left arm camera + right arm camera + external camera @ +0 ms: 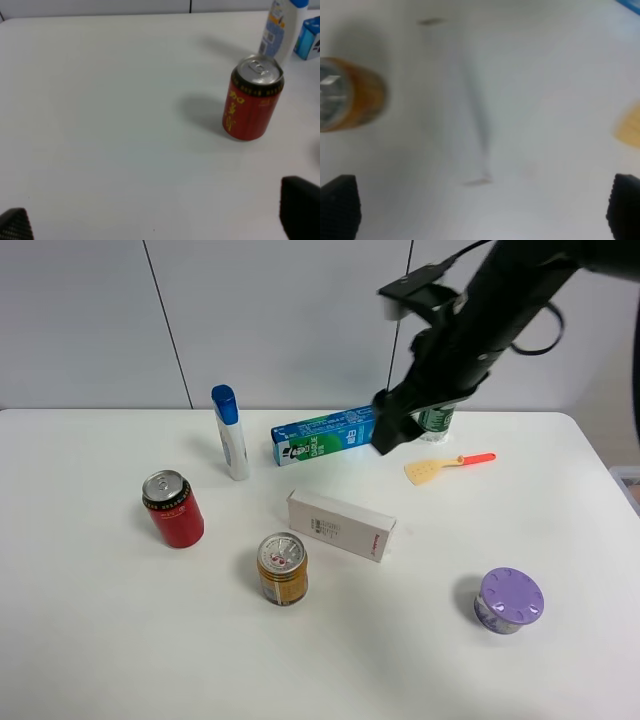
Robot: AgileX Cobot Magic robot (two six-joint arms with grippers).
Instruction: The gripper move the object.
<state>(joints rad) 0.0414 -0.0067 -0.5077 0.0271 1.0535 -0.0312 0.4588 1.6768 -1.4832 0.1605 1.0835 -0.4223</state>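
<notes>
Gold can [283,570] stands upright on the white table [100,640], silver pull-tab top facing up, long axis vertical. It sits toward the near middle of the table, just in front of the left end of a white box [341,525] and apart from it. A red can [173,508] is off to its left, also upright and not touching. In the right wrist view the gold can [345,95] is blurred and seen partly from above.

Right gripper [383,440] hangs in the air on a black arm coming in from the upper right, over the right end of a blue-green toothpaste box [322,436] at the far side and well apart from the gold can. In its wrist view the right gripper [481,207] is spread wide with nothing between the fingers. Left gripper [157,215] is also spread wide, holding nothing, with bare table under it and the red can [252,100] ahead.

Also on the table:
- white bottle with a blue cap [230,432]
- yellow spatula with an orange handle [447,466]
- jar with a purple lid [508,601]
- a green container [437,422], partly hidden behind the arm

The table is plain matte white. A pale grey panelled wall with thin dark seams is behind it.
</notes>
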